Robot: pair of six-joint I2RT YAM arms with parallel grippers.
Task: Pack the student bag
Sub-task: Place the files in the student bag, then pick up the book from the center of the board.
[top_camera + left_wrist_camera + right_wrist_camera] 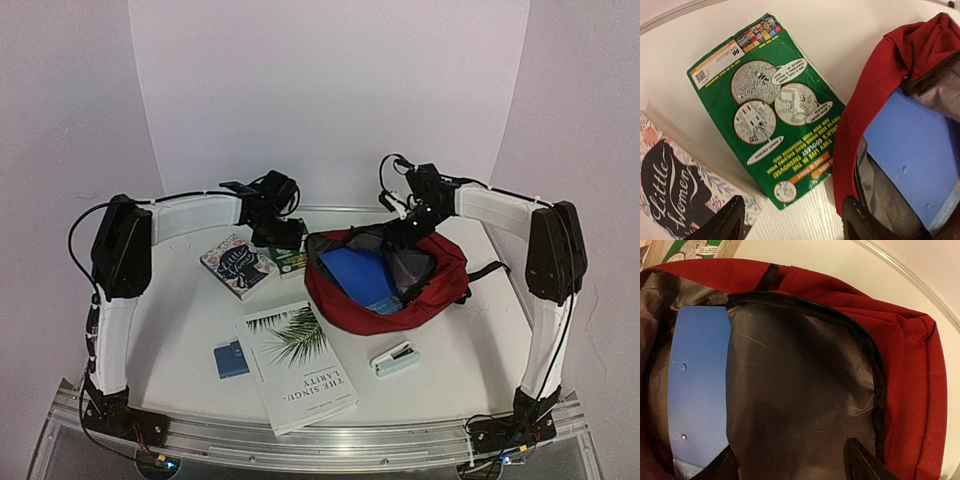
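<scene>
**Top view.** White table (470, 330), plain pale wall behind.
- The dark red backpack (440, 285) lies flat at centre-right with its mouth gaping toward the left. That probably lets flat items slide in sideways.
- A blue folder (358, 272) already sits inside it.
- Not yet packed are a green book (292, 261) and a Little Women book (238, 265) just left of the mouth. A white book (298, 365), a small blue item (231, 359) and a stapler (396, 358) lie nearer.
- The left gripper (278, 235) hangs over the green book.
- The right gripper (410, 228) hangs over the far edge of the backpack's opening.

**Left wrist view.**
- The fingers (727, 220) stand wide apart with nothing between them.
- The green book lies face down, wholly on the table, just right of the Little Women book.
- The backpack's red rim is just right of the fingers, apart from them, with the folder showing inside.
- Judgement: the gripper is placed to take the green book as the next item.

**Right wrist view.**
- The fingers (865, 462) are spread wide and clamp nothing.
- Directly under them lies the grey lining (800, 380), edged by the black zipper (840, 315).
- Contact with the fabric cannot be told.
- Judgement: this gripper is positioned to pinch the upper flap and hold the mouth open.
</scene>
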